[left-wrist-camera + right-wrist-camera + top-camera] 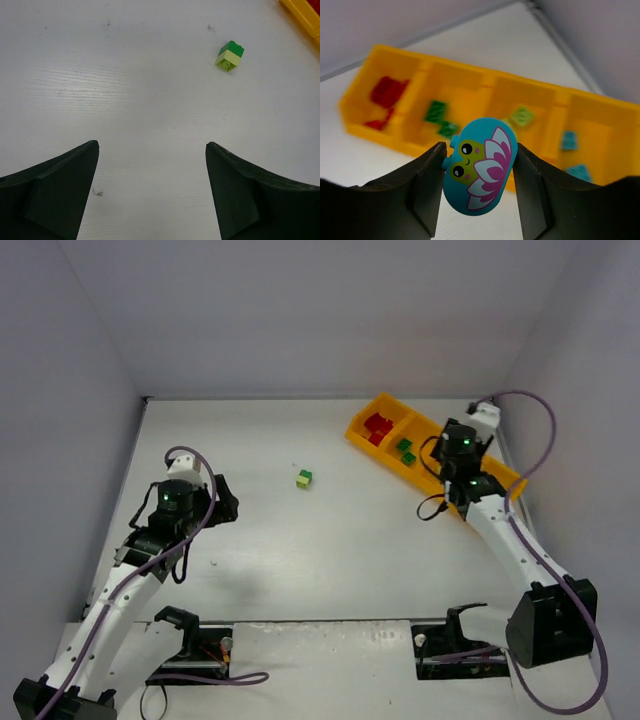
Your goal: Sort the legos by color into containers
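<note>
The right hand point(480, 150) has its jaws pinched partway in on a rounded teal piece point(479, 175) with a little frog face and a lotus printed on it. It's gripping it across the short width, so the long axis runs roughly 1 to 7 o'clock in the wrist view. There the piece sits in front of the near wall of the orange tray point(395, 52), and the whole move comes down to which bin it ends up over. The tray's long axis runs about 9 to 3 o'clock in that view: reds point(387, 91) at the 9 end, then dark greens point(436, 111), then a pale green one point(522, 116), and the teal-blue compartment point(605, 145) at the 3 o'clock end. The piece looks lined up somewhere between the dark green and pale green bins, so I'd guess it has to slide toward 3 o'clock before letting go, or it drops in the wrong colour. The left hand point(151, 145) is wide open with nothing in it over the bare surface point(125, 90). A two-brick stack point(230, 56), dark green on pale yellow-green, lies around 1 o'clock from it, well apart. In the top view that stack is nearer the left hand, so probably its job.
</note>
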Robot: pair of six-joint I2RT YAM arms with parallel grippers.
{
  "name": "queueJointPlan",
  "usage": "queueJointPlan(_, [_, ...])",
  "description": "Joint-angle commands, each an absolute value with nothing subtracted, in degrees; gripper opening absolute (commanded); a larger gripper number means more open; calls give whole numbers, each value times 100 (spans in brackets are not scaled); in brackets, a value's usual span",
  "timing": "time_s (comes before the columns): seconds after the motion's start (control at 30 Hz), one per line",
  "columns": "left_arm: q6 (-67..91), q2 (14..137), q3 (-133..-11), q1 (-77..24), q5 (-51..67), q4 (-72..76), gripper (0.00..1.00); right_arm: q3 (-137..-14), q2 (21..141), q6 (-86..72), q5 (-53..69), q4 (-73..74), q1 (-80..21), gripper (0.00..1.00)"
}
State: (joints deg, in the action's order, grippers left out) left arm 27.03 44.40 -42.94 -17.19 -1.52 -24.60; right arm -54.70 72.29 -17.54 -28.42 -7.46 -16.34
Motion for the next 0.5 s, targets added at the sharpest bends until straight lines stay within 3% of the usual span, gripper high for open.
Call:
queueJointPlan(0.0, [2602, 4500, -4465, -1740, -123, -2171, 81, -5002, 6760, -2039, -2288, -501, -495, 1])
queueJointPlan(0.1, [2593, 4517, -4456, -1740, -97, -2145, 81, -4755, 6785, -2276, -1820, -492, 585, 2])
queueJointPlan(0.23, [2584, 4491, -4447, -1740, -88, -2127, 81, -4790, 7320, -2680, -1671, -501, 1036, 5])
queueJointPlan(0.47, [2540, 4474, -4473, -1740, -166, -2171, 81, -5062, 8068, -2804, -1740, -536, 1423, 29])
